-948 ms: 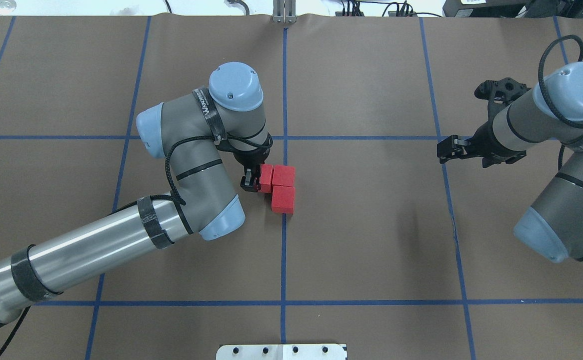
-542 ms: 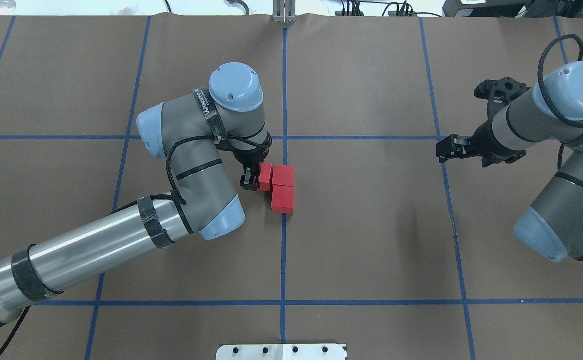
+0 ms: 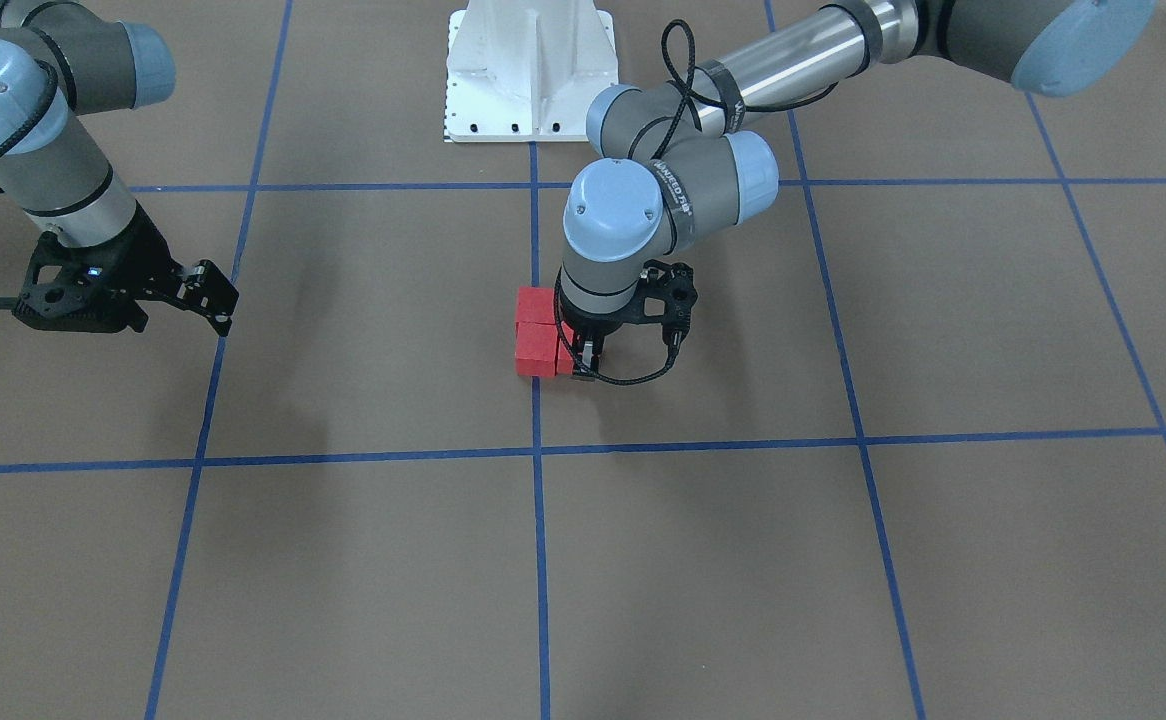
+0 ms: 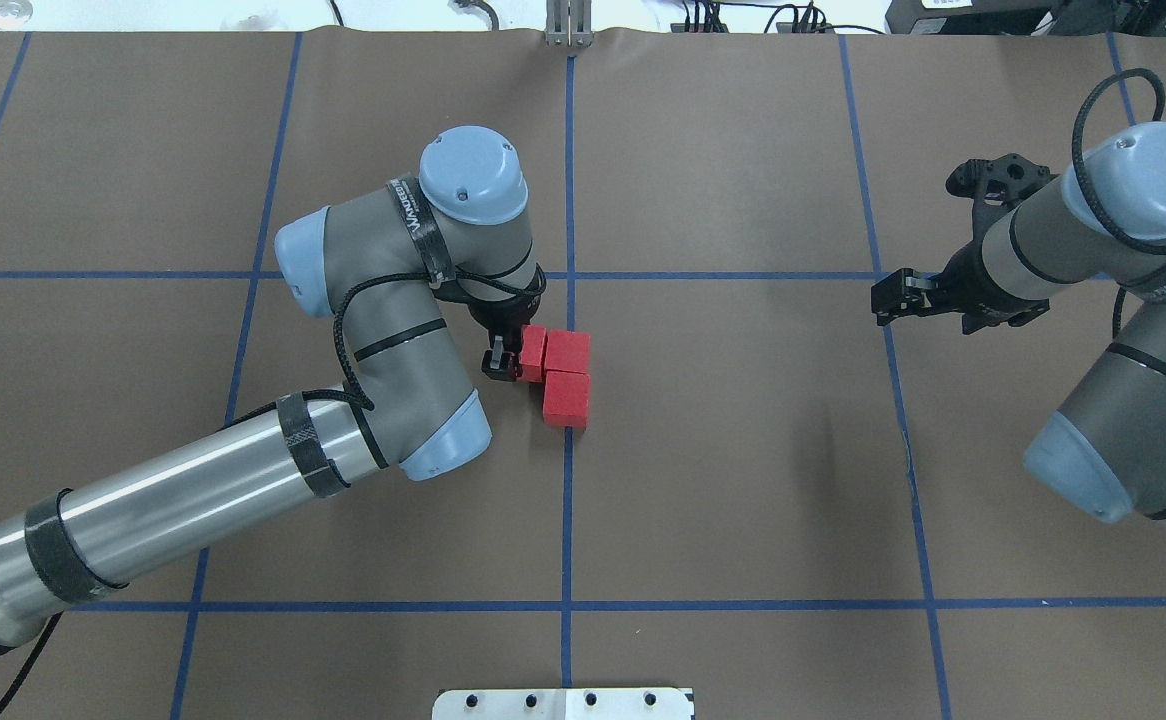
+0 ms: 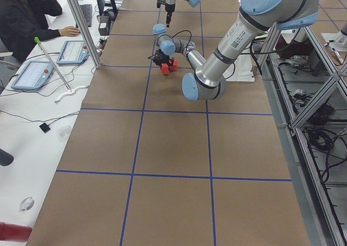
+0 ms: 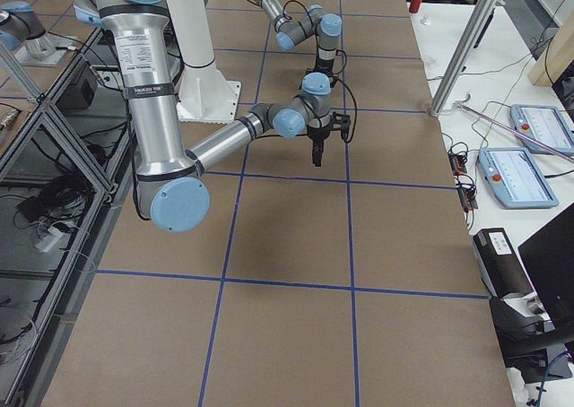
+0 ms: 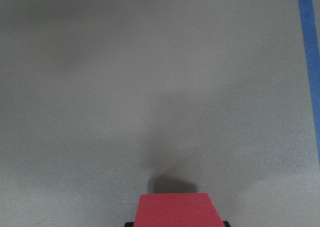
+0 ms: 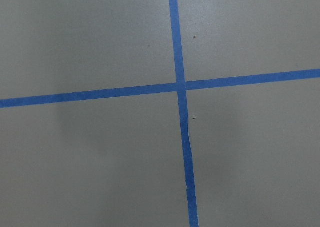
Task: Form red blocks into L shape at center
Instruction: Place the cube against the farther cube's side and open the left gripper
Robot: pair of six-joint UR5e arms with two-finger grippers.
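Observation:
Three red blocks lie at the table's centre. Two red blocks point(image 4: 568, 352) point(image 4: 566, 398) sit touching on the blue centre line, and they also show in the front-facing view point(image 3: 535, 345). The third red block point(image 4: 533, 352) is pressed against their left side, forming an L. My left gripper point(image 4: 515, 356) is shut on this third block, low at the table. The left wrist view shows that block point(image 7: 175, 210) between the fingertips. My right gripper point(image 4: 888, 298) hovers open and empty far to the right, over a grid crossing.
Brown paper with blue tape grid lines point(image 4: 568, 500) covers the table. The white robot base plate point(image 3: 531, 70) stands at the robot's side. An operator point(image 5: 27, 13) sits beyond the table's far edge in the exterior left view, with tablets point(image 5: 32, 75) beside them.
Almost nothing. My left gripper stays shut on the third block beside the other two. My right arm has drifted very slightly.

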